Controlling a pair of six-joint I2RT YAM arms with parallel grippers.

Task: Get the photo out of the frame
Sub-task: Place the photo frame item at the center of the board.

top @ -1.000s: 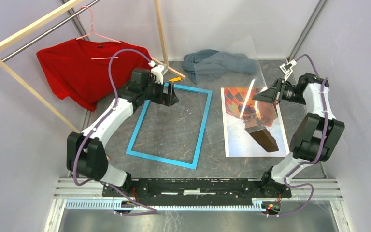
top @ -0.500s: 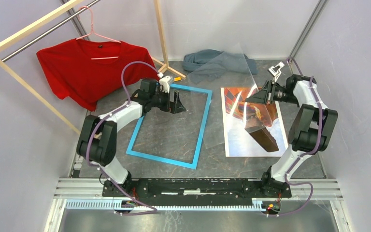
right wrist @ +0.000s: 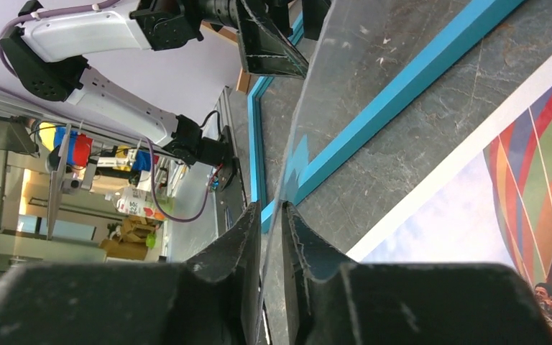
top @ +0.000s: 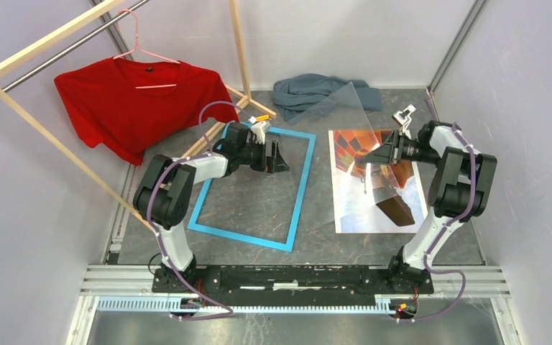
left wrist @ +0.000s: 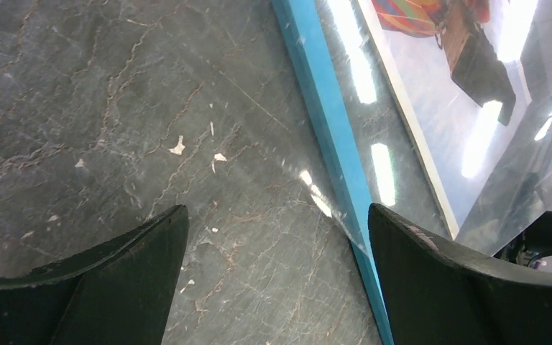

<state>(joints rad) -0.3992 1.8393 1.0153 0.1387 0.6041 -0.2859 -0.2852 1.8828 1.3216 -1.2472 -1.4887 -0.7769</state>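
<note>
The light-blue frame (top: pixel 241 236) lies flat on the table, with bare table showing inside it. The balloon photo (top: pixel 363 208) lies flat to its right, outside the frame. My right gripper (top: pixel 372 157) is shut on the edge of a clear pane (top: pixel 330 129) and holds it tilted up over the photo's left part. In the right wrist view the pane (right wrist: pixel 374 43) runs between the fingers (right wrist: pixel 272 215), above the frame (right wrist: pixel 402 86) and photo (right wrist: pixel 474 215). My left gripper (top: pixel 280 157) is open and empty over the frame's far right part. The left wrist view (left wrist: pixel 277 237) shows the frame's edge (left wrist: pixel 327 122).
A red T-shirt (top: pixel 126 100) on a pink hanger hangs from a wooden clothes rack (top: pixel 36 122) at the back left. A grey-blue cloth (top: pixel 309 90) lies at the back. A small orange object (top: pixel 260 117) lies by the frame's far edge. Walls close in on three sides.
My left gripper has moved right, along the frame's far edge toward its right side. My right gripper has moved left and nearer with the clear pane, which now is held lower.
</note>
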